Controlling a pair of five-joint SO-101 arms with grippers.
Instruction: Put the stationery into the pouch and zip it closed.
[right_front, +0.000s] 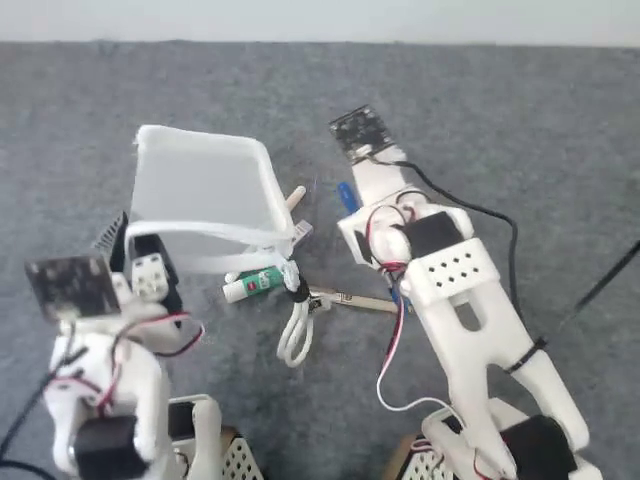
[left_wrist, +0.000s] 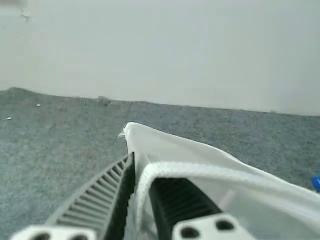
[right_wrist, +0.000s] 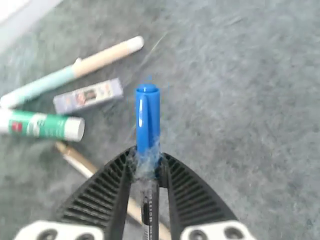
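Pouch (right_front: 200, 190), translucent white, cylindrical blue pen (right_wrist: 148, 115) in right end effector (right_wrist: 148, 160)

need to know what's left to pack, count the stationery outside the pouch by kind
pens: 2, the blue pen in the right gripper and a teal and beige pen
glue stick: 1
small grey block: 1
tan pencil-like stick: 1
total: 5
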